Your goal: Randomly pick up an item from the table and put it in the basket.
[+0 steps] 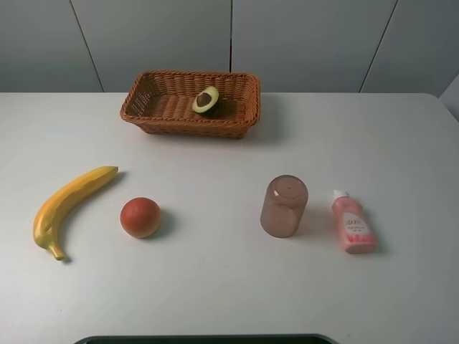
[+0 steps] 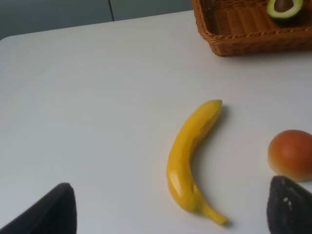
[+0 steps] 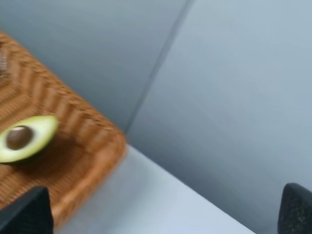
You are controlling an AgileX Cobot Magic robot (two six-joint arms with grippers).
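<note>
The halved avocado (image 1: 206, 100) lies cut side up inside the wicker basket (image 1: 150, 107) at the back of the white table (image 1: 215, 287). It also shows in the left wrist view (image 2: 284, 8) and the right wrist view (image 3: 27, 138), lying in the basket (image 2: 243, 39) (image 3: 83, 170). My left gripper (image 2: 173, 214) is open and empty, hovering above the table over the near end of the banana (image 2: 187, 156). My right gripper (image 3: 162, 214) is open and empty, raised high, away from the basket, and this view is blurred. Neither gripper shows in the exterior high view.
A yellow banana (image 1: 68, 208) and a round red-orange fruit (image 1: 140, 217) lie at the front left. A brown translucent cup (image 1: 284, 206) and a pink bottle (image 1: 351, 222) lie at the front right. A grey wall stands behind the table.
</note>
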